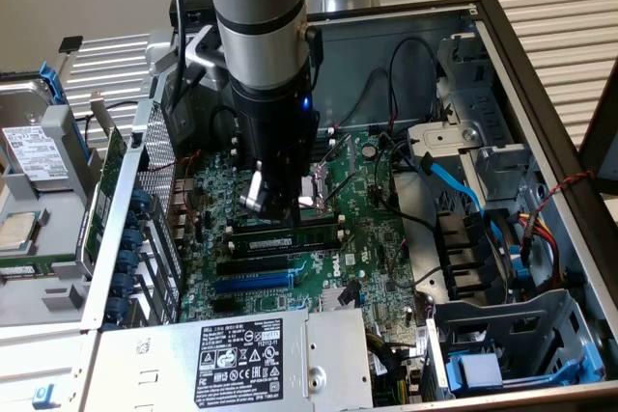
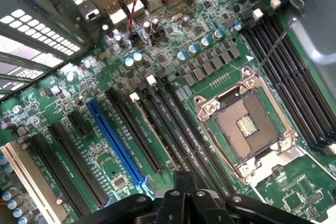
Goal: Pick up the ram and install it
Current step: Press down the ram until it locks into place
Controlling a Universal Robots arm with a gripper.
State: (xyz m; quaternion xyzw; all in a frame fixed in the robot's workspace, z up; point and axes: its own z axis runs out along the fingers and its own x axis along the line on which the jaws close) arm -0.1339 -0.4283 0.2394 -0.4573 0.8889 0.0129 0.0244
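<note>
One claw (image 1: 280,202) hovered low over motherboard (image 1: 377,229), beside CPU socket (image 2: 247,129); grip state unclear. Ram (image 1: 290,235) sat in slot below claw.

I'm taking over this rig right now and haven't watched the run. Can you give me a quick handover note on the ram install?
Gripper: low over the motherboard, directly above the ram. Its grip cannot be read.
Ram: lies lengthwise along the black memory slots, beside the empty CPU socket, just under the gripper.
Done: the ram is at the slots.
Left: the views do not show whether it is fully seated and latched, so treat the install as unconfirmed.
</note>
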